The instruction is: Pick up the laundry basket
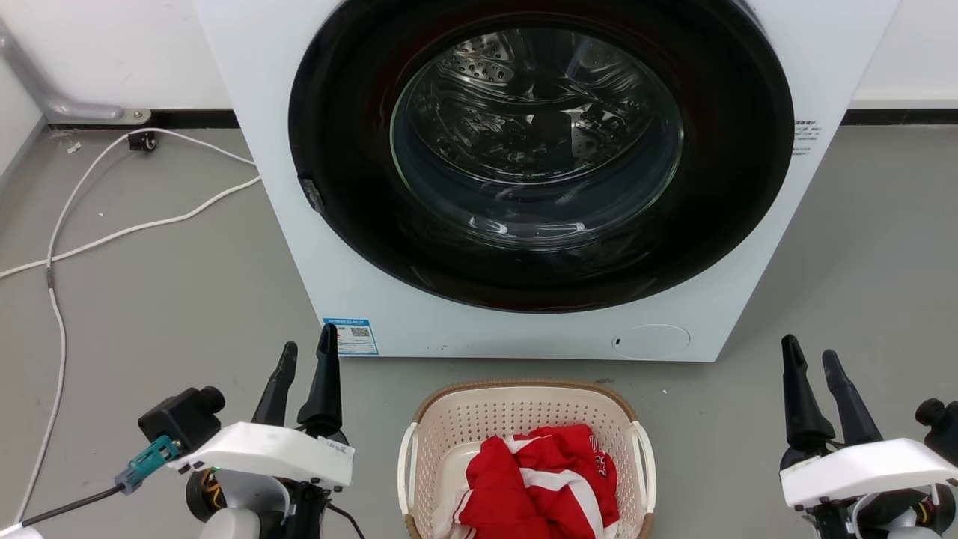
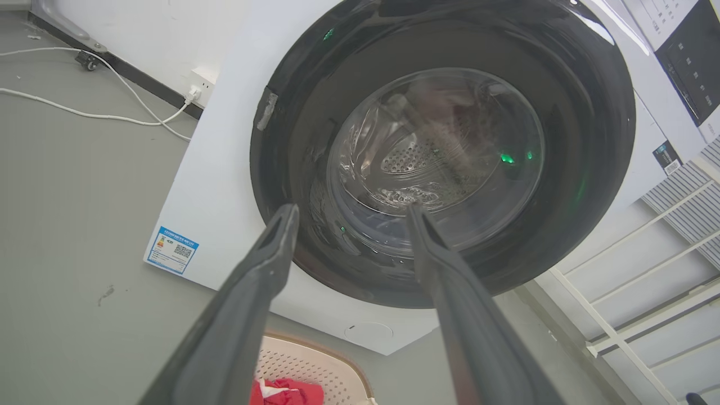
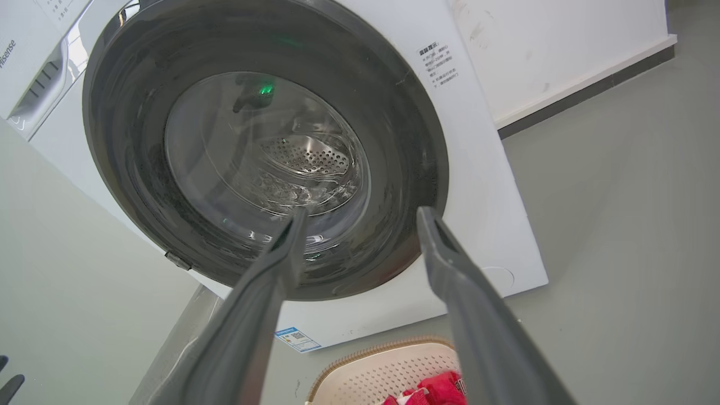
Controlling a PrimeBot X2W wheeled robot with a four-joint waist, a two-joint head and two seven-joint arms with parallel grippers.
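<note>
Before the big white front-loading washing machine [image 1: 479, 333], at its left corner, the left gripper [image 1: 308, 338] hangs parted and empty. Centred before it sits the cream perforated plastic laundry basket [image 1: 516, 385], likely light and stiff; take its white side handles [image 1: 406, 457]. At the right corner, the right gripper [image 1: 808, 346] is likewise parted and empty.

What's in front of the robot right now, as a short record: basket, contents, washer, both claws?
basket: laundry basket on the floor in front of the washing machine, untouched
contents: red and white garment
handles: white, one on each side
washer door: shut, with the drum visible through the glass
left claw: open, holding nothing, left of the basket
right claw: open, holding nothing, right of the basket
floor: white cable left of the washer
</note>
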